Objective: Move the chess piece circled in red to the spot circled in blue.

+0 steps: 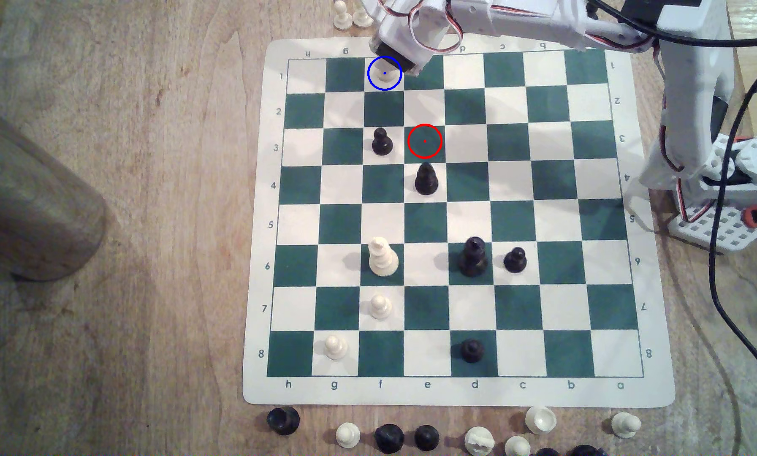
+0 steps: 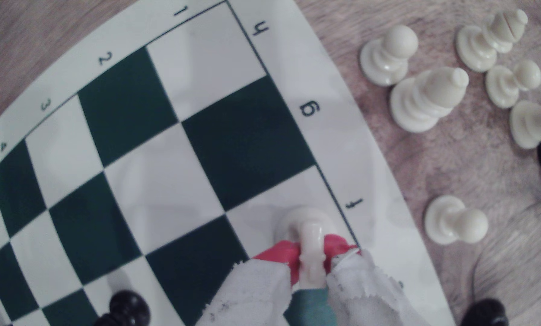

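- Wood-grain tabletop point(image 1: 148, 219) carried the green-and-cream board point(image 1: 451, 390), with spare pieces standing and lying off its edges.
- I saw my arm point(image 1: 683, 87) reach in from the exterior view's right, across the far edge of the board, to the rank marked 1.
- My gripper point(image 2: 311, 260) was clenched on the knight point(image 2: 310, 247); the wrist view showed red pads point(image 2: 278, 254) pressing it from both sides, with white cloth-like wrapping behind them.
- The knight's round base sat on the spot point(image 1: 384, 73), the cream square on file f inside the blue circle (whether the base was flat down or just touching, I couldn't tell).
- In the exterior view the gripper body hid most of the piece; only a pale bit showed within the blue ring.
- The red circle point(image 1: 425, 141) lay on a bare green square in rank 3, well apart from the gripper.
- A black pawn point(image 1: 382, 142) stood just beside that square at the exterior view's left, and another black piece point(image 1: 426, 179) stood on the square next nearer the camera.
- A tall cream piece point(image 1: 383, 258) stood on rank 6, far from the arm.
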Controlling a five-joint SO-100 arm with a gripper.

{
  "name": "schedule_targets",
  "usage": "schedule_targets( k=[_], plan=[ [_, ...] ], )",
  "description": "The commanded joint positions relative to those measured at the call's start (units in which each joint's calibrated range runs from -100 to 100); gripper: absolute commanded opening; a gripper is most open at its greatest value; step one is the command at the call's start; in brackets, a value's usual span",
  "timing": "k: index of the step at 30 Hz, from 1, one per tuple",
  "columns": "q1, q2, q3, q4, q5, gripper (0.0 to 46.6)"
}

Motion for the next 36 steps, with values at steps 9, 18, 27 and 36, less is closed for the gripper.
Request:
schedule_targets(
  k=[9, 18, 27, 36],
  plan=[
    [-0.43, -1.6, -3.39, -0.45, 0.0, 0.7],
    [-0.82, -1.85, -3.3, -0.37, -0.1, 0.7],
    [-0.2, -2.11, -3.12, -0.78, -0.2, 21.8],
    [-0.04, -6.95, 1.6, -0.94, 0.44, 28.3]
  ],
)
